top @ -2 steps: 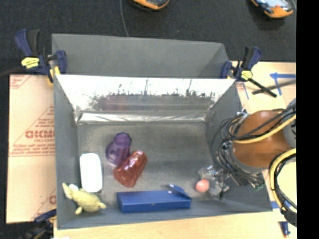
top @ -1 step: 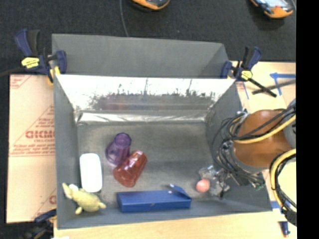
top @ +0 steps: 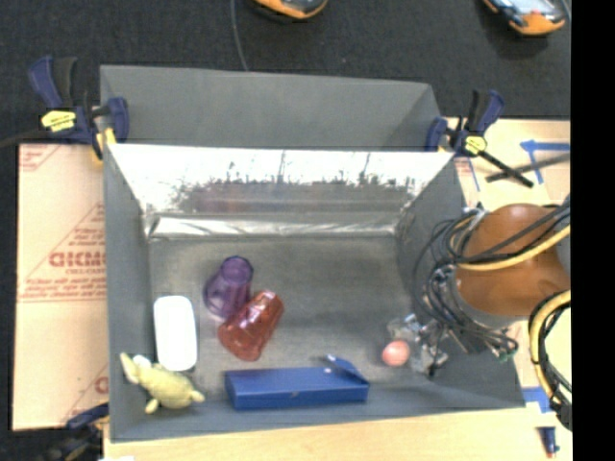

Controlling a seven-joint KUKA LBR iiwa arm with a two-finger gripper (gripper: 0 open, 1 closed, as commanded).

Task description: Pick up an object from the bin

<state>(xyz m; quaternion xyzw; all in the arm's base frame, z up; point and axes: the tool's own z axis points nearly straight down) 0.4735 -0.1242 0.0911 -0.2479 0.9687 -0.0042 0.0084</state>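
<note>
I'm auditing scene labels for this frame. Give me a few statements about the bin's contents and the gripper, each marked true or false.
1. The purple cup lies right beside the red cup. True.
2. The blue box lies along the bin's far wall. False: it lies by the near wall.
3. The gripper is next to the small pink ball. True.
4. The white bar is on the bin's right side. False: it is on the left, by the yellow toy animal.

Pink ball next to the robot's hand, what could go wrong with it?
The pink ball is round and lies right beside the gripper, so a small nudge might roll it away toward the blue box. It also sits near the bin's right wall, so the gripper could bump that wall.
</note>
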